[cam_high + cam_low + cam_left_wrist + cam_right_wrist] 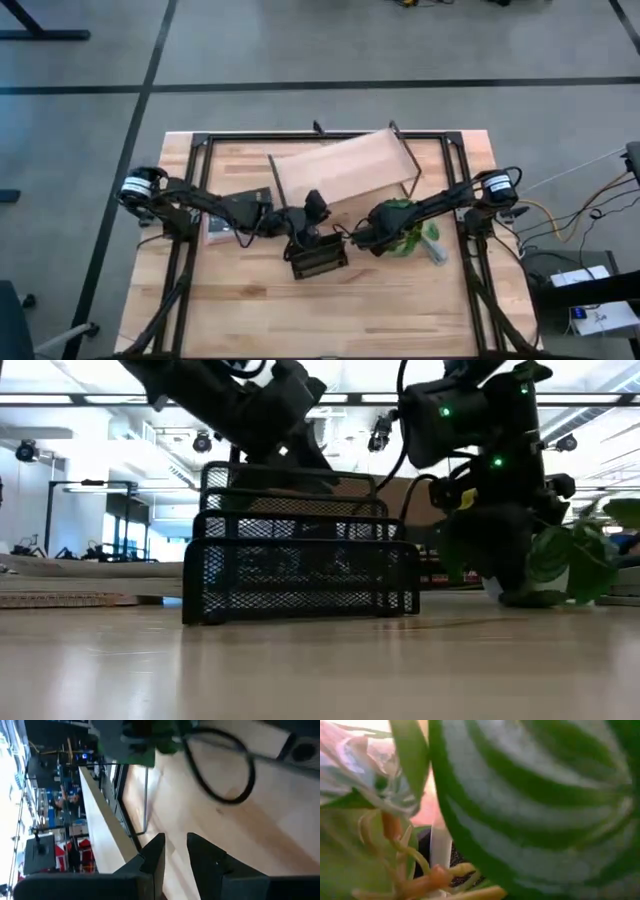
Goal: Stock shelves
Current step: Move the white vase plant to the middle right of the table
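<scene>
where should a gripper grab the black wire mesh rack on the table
Grip the black wire mesh rack by its tall back wall's top rim, coming straight down from above. It stands upright on the light wood tabletop, the thin rim suits narrow jaws, and the left gripper is just above it.

The riser shelf (345, 165) is a light wood rectangular board on thin black metal legs. It sits on the table toward twelve o'clock from the centre, in the far half, inside the black frame. In the high view the board looks skewed, its right end turned toward twelve o'clock and its left end toward the near side. Black legs show at its left end and right end. Its pale top carries nothing.
</scene>
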`<action>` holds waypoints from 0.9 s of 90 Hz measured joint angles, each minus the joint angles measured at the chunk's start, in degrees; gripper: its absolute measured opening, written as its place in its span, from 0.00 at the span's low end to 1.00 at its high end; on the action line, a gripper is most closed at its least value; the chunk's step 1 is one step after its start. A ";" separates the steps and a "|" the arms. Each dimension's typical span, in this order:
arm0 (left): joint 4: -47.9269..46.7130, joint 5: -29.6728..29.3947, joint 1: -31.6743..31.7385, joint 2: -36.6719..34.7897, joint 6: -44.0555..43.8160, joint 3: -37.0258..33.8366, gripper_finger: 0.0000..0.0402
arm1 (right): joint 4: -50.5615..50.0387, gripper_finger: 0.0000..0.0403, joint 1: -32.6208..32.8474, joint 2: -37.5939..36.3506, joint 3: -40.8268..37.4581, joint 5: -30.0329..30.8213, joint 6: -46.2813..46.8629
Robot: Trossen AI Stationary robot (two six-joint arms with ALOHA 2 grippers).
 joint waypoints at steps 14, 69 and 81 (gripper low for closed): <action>-0.63 -3.43 -0.51 -0.02 -0.91 -1.00 0.20 | -0.04 0.90 -0.07 -0.15 0.84 -0.06 -2.31; -0.80 -2.08 1.68 -0.35 -5.83 -0.96 0.35 | -0.04 0.90 0.28 -0.24 1.64 -2.01 -4.67; -0.48 -0.36 1.67 -1.07 -6.13 -0.96 0.44 | -0.05 0.90 0.28 -0.26 1.64 -2.04 -4.67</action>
